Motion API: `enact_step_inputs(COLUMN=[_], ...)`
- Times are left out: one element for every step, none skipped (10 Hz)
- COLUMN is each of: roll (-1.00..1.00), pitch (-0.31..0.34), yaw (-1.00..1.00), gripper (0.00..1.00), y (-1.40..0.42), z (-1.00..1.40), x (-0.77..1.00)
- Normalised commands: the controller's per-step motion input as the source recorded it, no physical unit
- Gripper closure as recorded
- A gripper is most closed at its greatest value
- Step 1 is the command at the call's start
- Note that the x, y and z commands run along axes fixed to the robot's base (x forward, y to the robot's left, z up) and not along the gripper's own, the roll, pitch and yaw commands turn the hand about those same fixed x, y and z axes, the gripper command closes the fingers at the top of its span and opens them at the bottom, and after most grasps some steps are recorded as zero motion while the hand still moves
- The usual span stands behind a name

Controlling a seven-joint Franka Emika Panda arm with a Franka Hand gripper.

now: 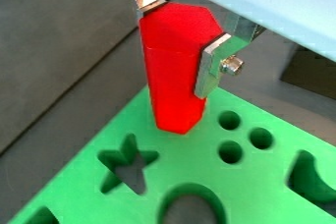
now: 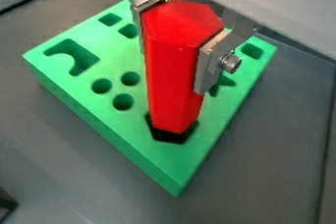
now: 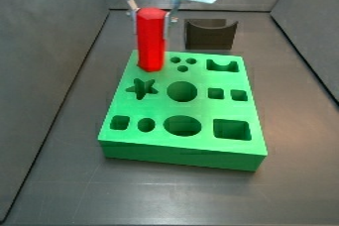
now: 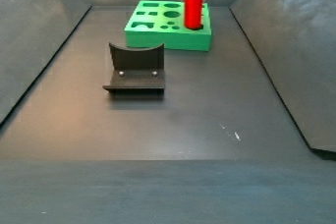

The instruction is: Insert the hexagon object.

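The hexagon object (image 2: 174,66) is a tall bright red peg held upright. My gripper (image 2: 178,31) is shut on its upper part, with one silver finger (image 2: 214,59) on each of two opposite sides. Both wrist views show this grip; in a wrist view the peg (image 1: 175,66) hangs between the fingers (image 1: 214,67). Its lower end meets a dark hexagonal hole (image 2: 171,132) at a corner of the green block (image 2: 79,85). How deep it sits cannot be told. Both side views show the peg (image 3: 151,40) (image 4: 194,4) standing at the block's corner.
The green block (image 3: 179,149) has several other shaped holes, among them a star (image 3: 142,88) and round ones (image 1: 231,151). The dark fixture (image 4: 134,69) stands on the grey floor apart from the block, also seen in a side view (image 3: 209,34). Grey walls enclose the floor.
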Motion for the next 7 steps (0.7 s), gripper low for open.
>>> enact_step_inputs(roll=[0.02, 0.0, 0.0, 0.0, 0.0, 0.0, 0.0], pitch=[-0.024, 0.0, 0.0, 0.033, 0.066, 0.09, 0.064], yaw=[0.06, 0.2, 0.28, 0.27, 0.23, 0.23, 0.08], gripper=[1.0, 1.0, 1.0, 1.0, 1.0, 1.0, 1.0], y=[0.08, 0.23, 0.26, 0.24, 0.18, 0.15, 0.0], z=[-0.12, -0.16, -0.13, -0.14, -0.16, -0.23, -0.48], x=[-0.22, 0.0, 0.18, 0.28, 0.36, 0.41, 0.25])
